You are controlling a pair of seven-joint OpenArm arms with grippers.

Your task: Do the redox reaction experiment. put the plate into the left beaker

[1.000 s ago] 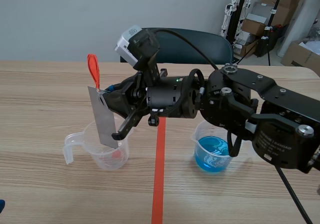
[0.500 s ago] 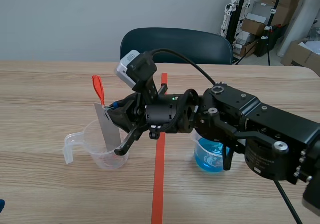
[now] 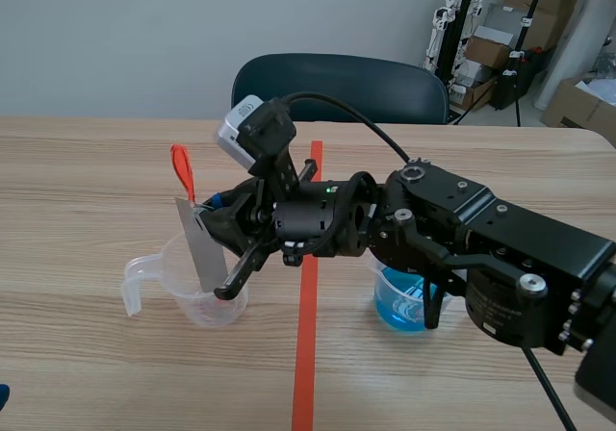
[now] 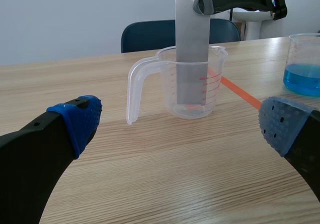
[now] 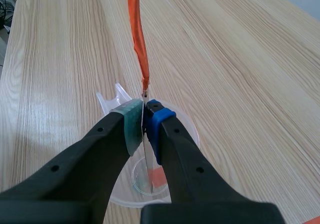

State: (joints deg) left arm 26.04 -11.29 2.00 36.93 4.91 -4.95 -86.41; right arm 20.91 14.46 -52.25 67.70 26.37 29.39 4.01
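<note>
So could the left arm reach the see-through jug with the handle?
Probably yes. The left pincer is open and faces the clear plastic measuring jug, with only bare wooden table between. The right pincer holds the thin grey metal plate in the jug from above, leaving the handle side free.

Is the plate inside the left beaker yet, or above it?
Inside: the plate reaches below the rim of the left beaker, its top gripped by the right end effector. Touching the bottom: cannot tell.
</note>
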